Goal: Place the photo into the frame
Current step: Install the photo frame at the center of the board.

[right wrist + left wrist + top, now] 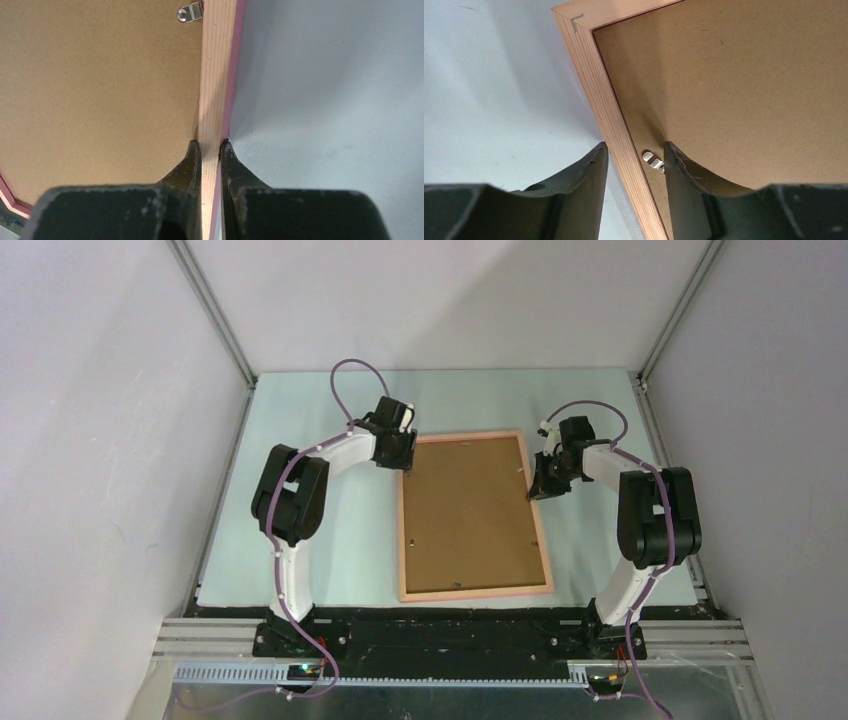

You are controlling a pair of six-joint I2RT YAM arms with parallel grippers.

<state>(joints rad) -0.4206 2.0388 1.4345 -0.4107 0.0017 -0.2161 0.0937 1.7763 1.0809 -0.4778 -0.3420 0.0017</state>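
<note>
Grey walls (100,440) and a pale green table (330,540) enclosed the scene. The frame (478,592) lay face down mid-table, between the two arms, its front hidden against the surface. A brown backing board (470,510) filled its opening, and whether the photo sat beneath it could not be told.

The right gripper (210,144) was clenched on the frame's right rail, one finger on the inner side by the board and the other on the outer pink edge. A metal clip (190,12) sat ahead of it, to its left.

The left gripper (636,150) straddled the left rail near the far corner with its jaws parted. Its outer finger was at the rail and its inner finger stood off it. A second clip (653,161) lay partly hidden behind that inner finger.
</note>
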